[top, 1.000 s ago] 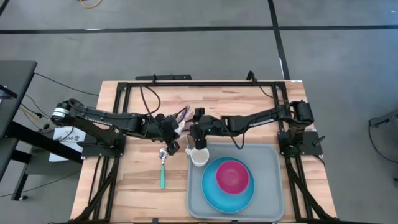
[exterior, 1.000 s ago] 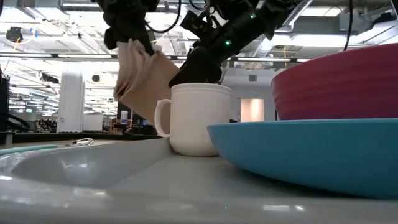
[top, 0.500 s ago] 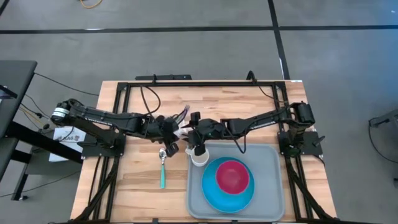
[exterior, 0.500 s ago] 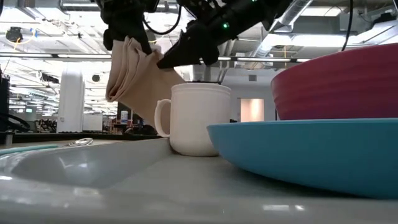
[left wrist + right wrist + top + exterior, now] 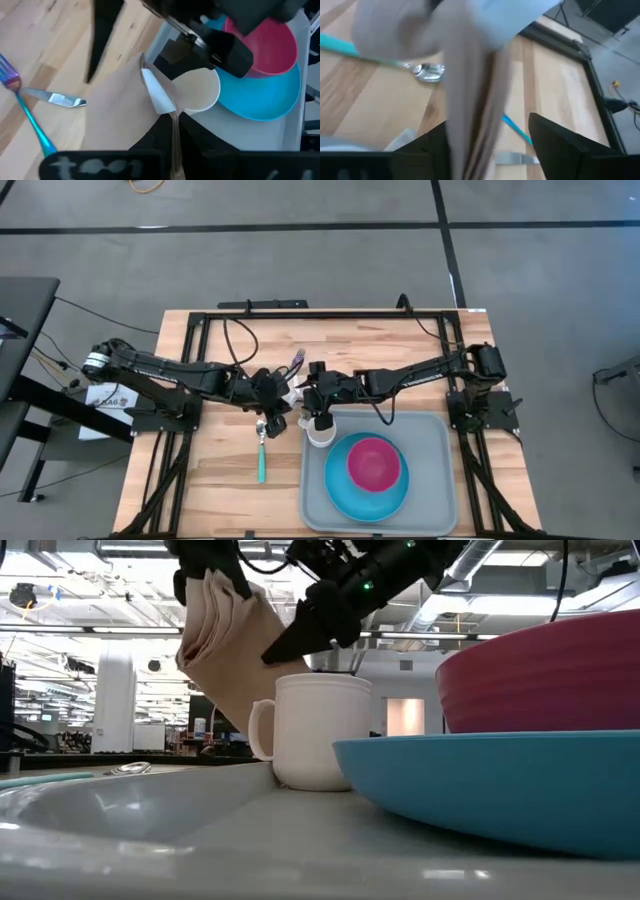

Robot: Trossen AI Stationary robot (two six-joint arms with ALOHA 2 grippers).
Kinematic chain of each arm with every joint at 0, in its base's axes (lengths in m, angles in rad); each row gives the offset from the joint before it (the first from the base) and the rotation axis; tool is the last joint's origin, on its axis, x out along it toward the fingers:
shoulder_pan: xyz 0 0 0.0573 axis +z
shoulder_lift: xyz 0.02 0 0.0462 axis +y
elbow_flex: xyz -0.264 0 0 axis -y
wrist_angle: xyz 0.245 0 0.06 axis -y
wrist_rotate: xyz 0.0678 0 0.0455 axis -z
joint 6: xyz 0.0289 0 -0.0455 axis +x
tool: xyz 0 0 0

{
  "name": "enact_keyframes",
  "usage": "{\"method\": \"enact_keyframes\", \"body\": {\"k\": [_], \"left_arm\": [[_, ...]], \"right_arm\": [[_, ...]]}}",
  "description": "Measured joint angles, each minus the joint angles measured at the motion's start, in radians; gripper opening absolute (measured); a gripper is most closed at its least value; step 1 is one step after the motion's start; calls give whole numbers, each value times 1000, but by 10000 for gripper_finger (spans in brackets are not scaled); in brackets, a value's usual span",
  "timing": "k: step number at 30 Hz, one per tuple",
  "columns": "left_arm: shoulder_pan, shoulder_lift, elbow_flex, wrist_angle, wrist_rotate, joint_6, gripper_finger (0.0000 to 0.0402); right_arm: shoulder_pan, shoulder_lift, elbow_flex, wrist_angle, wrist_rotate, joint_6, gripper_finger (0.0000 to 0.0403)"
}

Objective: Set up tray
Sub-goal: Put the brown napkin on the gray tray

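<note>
A beige folded napkin (image 5: 225,640) hangs in the air beside the tray's left edge, held by my left gripper (image 5: 205,570). My right gripper (image 5: 485,145) is open; its two fingers stand on either side of the napkin's hanging folds (image 5: 465,75), just above the white mug (image 5: 318,432). The mug stands in the far-left corner region of the light-grey tray (image 5: 440,440), next to the blue plate (image 5: 345,495), which carries the pink bowl (image 5: 373,462). My left gripper (image 5: 172,132) pinches the napkin's upper folded end (image 5: 167,107), several layers together, between its two fingers from above. The napkin hangs clear of the table below the fingers, slack and slightly fanned. I cannot tell whether my right gripper touches the napkin.
A spoon with a teal handle (image 5: 262,455) lies on the wooden table left of the tray. A fork with an iridescent head (image 5: 295,362) and a metal utensil (image 5: 55,97) lie farther back. Black frame rails (image 5: 320,313) border the table.
My right gripper has moved only slightly and is still just above the mug, beside the hanging napkin. My left gripper has raised the napkin a little; the cloth hangs higher than before.
</note>
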Motion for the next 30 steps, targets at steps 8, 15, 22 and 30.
{"method": "enact_keyframes", "body": {"k": [8,15,22,30], "left_arm": [[-26,0,75,-93,-72,0,2],[-26,0,67,-92,-33,5,5],[-47,1,67,-80,-28,98,52],[-63,1,67,-84,-35,84,127]], "right_arm": [[9,0,-1,-91,87,0,92],[24,-7,-1,-78,149,-74,13],[67,-8,-2,-187,366,-234,6],[118,-58,-2,-307,704,-305,4]]}}
